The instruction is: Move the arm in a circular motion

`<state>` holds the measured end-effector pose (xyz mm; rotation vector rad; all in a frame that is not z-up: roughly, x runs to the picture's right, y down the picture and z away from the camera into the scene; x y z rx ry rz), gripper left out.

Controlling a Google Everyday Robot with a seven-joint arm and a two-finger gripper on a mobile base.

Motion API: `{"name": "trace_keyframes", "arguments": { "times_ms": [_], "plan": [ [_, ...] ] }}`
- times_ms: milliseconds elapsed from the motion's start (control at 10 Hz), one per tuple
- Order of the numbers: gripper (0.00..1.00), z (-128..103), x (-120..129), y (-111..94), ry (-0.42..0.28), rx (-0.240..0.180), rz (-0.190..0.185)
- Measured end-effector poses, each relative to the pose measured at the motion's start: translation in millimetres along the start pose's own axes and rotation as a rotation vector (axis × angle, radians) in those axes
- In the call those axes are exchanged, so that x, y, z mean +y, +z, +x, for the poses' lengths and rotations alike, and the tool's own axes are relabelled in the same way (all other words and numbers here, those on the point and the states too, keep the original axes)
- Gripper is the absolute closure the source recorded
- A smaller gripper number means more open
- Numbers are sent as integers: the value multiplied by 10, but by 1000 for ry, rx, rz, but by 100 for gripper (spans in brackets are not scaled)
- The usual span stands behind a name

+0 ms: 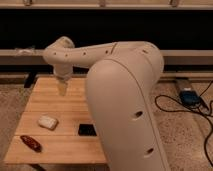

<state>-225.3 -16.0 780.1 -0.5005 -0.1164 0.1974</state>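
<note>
The cream-white arm [125, 95] fills the right and middle of the camera view, with small dark holes along its thick segments. Its far segment reaches left to a bulbous joint [59, 54] over the back of the wooden table [65, 145]. The gripper [62, 88] hangs down from that joint, above the table's rear left part. The big near segment hides the right half of the table.
On the table lie a white packet [47, 122] at the left, a red-brown item [31, 143] at the front left corner, and a small black object [87, 130] beside the arm. Cables and a blue box [191, 96] lie on the floor at the right.
</note>
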Motion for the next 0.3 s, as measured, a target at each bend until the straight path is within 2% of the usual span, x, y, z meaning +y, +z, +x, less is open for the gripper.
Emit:
{"name": "trace_keyframes", "arguments": {
  "times_ms": [100,300],
  "plan": [
    [20,-93,199,-35,-58,-15,-11],
    [20,-137,317,-59,-95,-25,-19]
  ]
}}
